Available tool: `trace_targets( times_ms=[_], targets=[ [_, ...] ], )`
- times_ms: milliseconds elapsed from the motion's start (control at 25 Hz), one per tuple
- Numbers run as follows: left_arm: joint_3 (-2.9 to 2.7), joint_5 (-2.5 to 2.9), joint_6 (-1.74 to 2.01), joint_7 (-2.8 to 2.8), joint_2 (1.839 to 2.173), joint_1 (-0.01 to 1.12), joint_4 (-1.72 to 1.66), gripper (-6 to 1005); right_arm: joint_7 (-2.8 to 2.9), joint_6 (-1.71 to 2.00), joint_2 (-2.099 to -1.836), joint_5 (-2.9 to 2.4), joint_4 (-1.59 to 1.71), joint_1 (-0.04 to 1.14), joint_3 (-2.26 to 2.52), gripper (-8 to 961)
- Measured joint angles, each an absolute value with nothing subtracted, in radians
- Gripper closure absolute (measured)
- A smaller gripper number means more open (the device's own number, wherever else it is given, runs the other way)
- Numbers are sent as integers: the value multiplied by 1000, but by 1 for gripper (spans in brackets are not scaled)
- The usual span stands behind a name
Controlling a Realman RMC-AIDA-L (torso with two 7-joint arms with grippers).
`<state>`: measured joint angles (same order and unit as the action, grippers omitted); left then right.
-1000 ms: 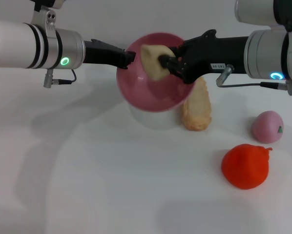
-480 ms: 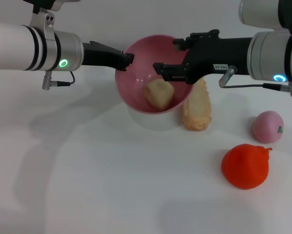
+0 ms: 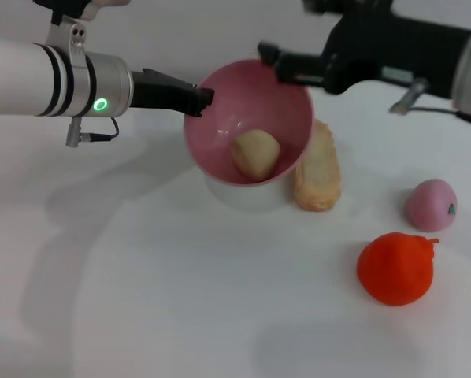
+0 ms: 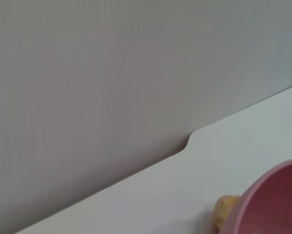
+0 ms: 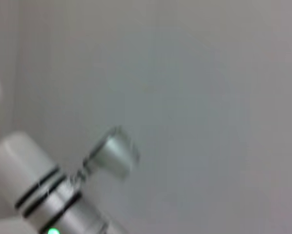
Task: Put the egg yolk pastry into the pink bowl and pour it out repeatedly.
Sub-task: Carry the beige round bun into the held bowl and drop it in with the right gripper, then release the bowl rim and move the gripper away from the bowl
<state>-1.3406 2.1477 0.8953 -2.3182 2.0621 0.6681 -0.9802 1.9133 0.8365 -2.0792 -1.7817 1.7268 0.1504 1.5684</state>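
The pink bowl (image 3: 287, 102) is tilted with its mouth toward me, just above the white table. My left gripper (image 3: 199, 98) is shut on its left rim. The egg yolk pastry (image 3: 255, 152), a pale tan lump, rests low inside the bowl. Above the bowl's far rim, my right gripper (image 3: 272, 60) hovers open with nothing between its fingers. In the left wrist view, part of the pink bowl (image 4: 278, 195) shows in front of the table and wall. The right wrist view shows only the left arm (image 5: 38, 195) and a wall.
A long golden crusty pastry (image 3: 318, 169) lies right against the bowl's right side; its tip (image 4: 225, 208) also shows in the left wrist view. A pink peach-like ball (image 3: 430, 205) and an orange-red fruit (image 3: 394, 268) sit at the front right.
The right gripper let go of the egg yolk pastry, which dropped into the bowl. It then rose and drew back to the upper right. The left gripper kept hold of the bowl.
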Motion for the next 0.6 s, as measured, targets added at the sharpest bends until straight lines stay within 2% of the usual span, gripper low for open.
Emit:
trace_targets(
  times_ms=[320, 600],
  targets=[
    [-1389, 2142, 863, -2314, 2066, 658, -977, 908, 1086, 918, -2080, -976, 1542, -2, 1501, 119],
    [-1431, 2109, 827, -2322, 2067, 645, -970, 902, 734, 1278, -2061, -450, 1138, 51, 1398, 118]
  ],
)
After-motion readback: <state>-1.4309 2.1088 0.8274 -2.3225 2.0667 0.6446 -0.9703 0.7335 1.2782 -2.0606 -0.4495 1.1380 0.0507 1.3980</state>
